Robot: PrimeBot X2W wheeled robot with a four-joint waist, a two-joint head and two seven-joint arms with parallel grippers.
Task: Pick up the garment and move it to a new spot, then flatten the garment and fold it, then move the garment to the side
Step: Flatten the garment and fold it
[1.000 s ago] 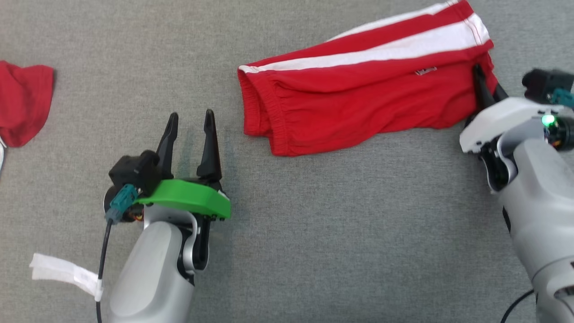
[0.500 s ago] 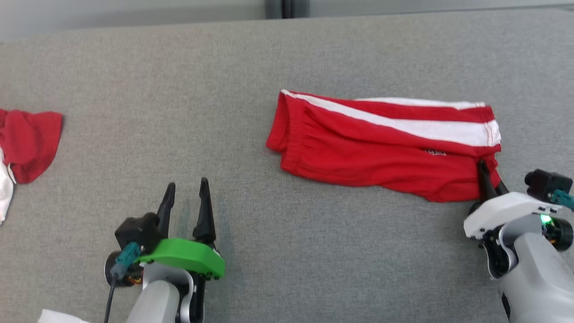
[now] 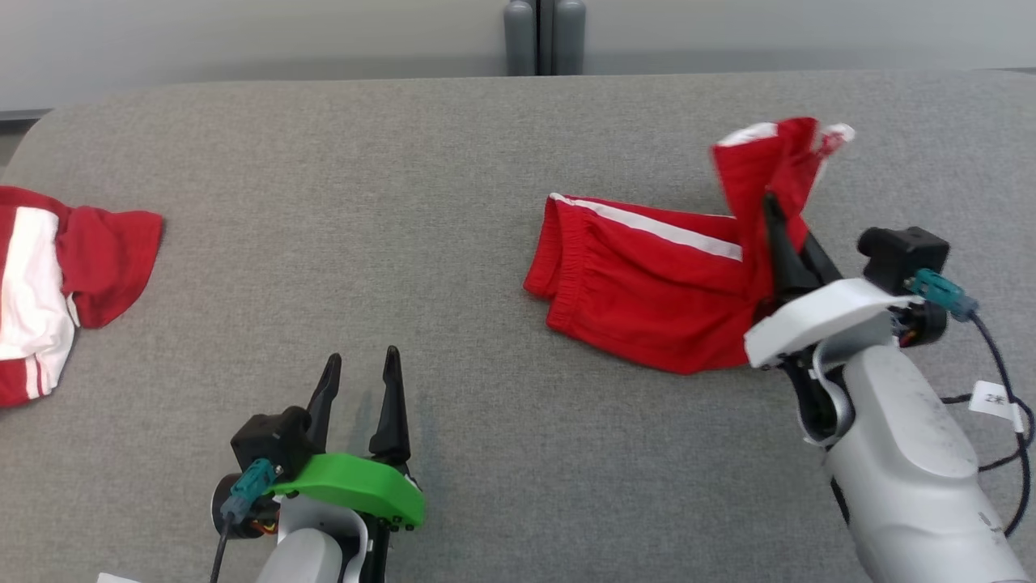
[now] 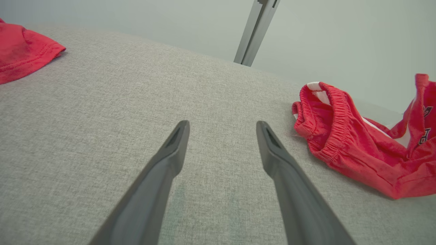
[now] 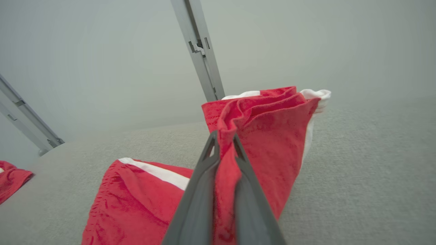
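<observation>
1. Head view: the right end effector is closed narrow on one end of the garment and holds that end up in the air. The other end, with the gathered hem, lies on the grey tabletop, on the right half. The left end effector stands wide open and empty, low on the left and well apart from the garment. A second red bundle with white stripes lies at the far left edge.

2. Left wrist view: the two fingers of the left end effector are spread, with only bare tabletop between them. The garment is to the right of them, its gathered hem nearest. Black letters show on the raised part.

3. Right wrist view: the right end effector pinches a bunched fold of the garment, with several layers above the tips.

4. What could go wrong, in my judgement:
   - The pinch is on a narrow fold only, so the weight of the hanging cloth may pull it out during the carry.
   - If not all layers are caught, the loose ones may drop and the garment may open in a messy way.
   - If the lift is too low, the resting end will drag on the rough tabletop and crumple.
   - The two red cloths look similar, so the left end effector could reach for the wrong one.
</observation>
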